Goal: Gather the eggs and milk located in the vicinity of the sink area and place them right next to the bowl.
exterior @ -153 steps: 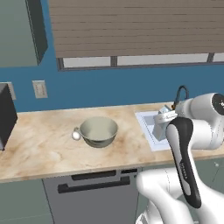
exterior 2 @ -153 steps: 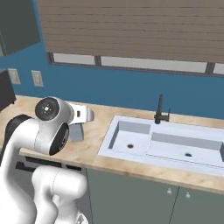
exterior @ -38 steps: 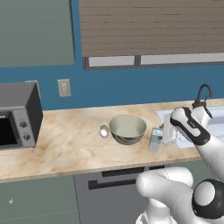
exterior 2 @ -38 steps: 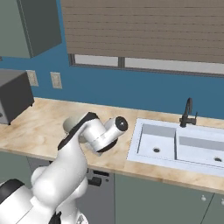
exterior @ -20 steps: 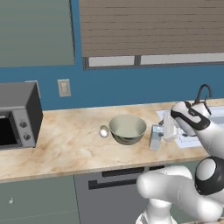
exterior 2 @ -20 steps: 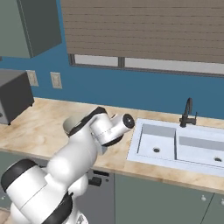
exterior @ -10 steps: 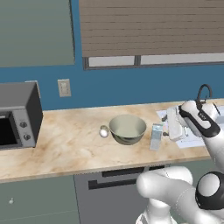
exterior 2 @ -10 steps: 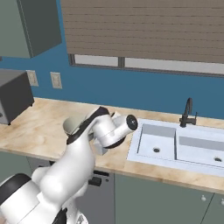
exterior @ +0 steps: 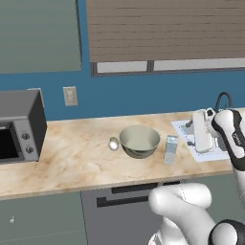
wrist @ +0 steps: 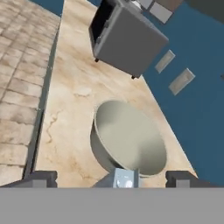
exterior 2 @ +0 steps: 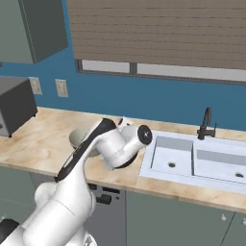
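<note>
The milk stood upright on the table just right of the bowl, with the egg just left of it. The end effector hung to the right of the milk, fingers apart, holding nothing.

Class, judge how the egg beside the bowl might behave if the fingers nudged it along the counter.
The egg is small, rounded and oval, so it would probably roll, likely curving. It lies close beside the bowl, which might stop it on that side. Its shell probably cracks under firm pressure.

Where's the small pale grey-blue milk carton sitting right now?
In the left base view, the milk carton stands upright on the counter just right of the grey-green bowl, between it and the white sink.
</note>
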